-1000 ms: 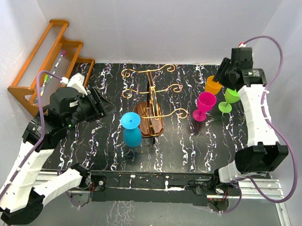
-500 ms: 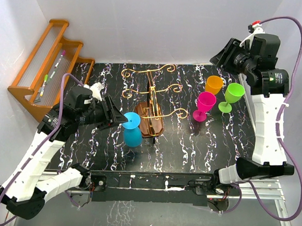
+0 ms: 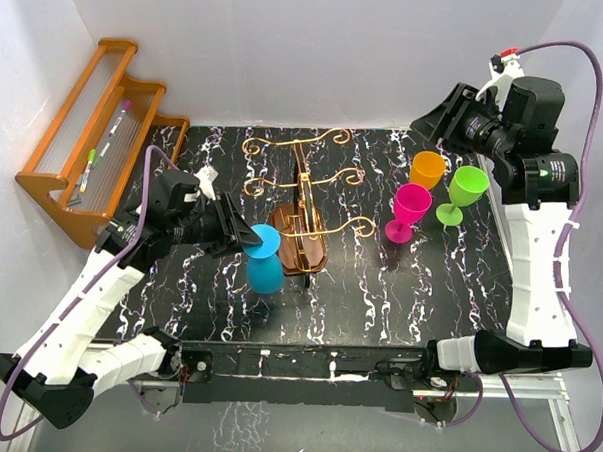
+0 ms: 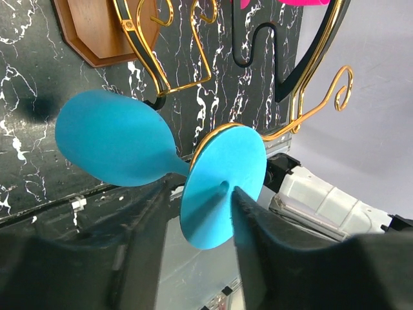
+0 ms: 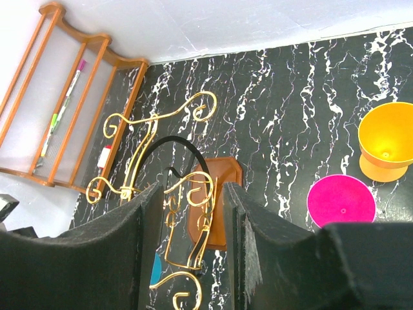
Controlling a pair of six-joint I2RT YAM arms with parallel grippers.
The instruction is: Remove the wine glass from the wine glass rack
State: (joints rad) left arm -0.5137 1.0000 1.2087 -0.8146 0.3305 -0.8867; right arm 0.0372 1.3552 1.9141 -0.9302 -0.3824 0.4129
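Observation:
The wine glass rack [image 3: 299,241] stands mid-table, with a brown eight-sided base and curly gold wire arms. A blue wine glass [image 3: 264,259] hangs upside down at its left side, foot up by a gold arm. My left gripper [image 3: 243,238] is open, right at the glass's foot. In the left wrist view the blue foot disc [image 4: 222,187] lies between my open fingers, the bowl [image 4: 116,139] beyond, the rack base [image 4: 97,32] at top. My right gripper [image 3: 423,119] is open and empty, held high at the back right. It looks down on the rack [image 5: 216,206].
An orange glass [image 3: 426,169], a green glass [image 3: 465,188] and a magenta glass [image 3: 412,206] stand upright at the right of the table. An orange-brown slatted shelf [image 3: 96,117] holding markers leans at the back left. White walls enclose the table.
My left gripper has moved right, up to the blue glass's foot. My right arm has lifted up and back from the standing glasses.

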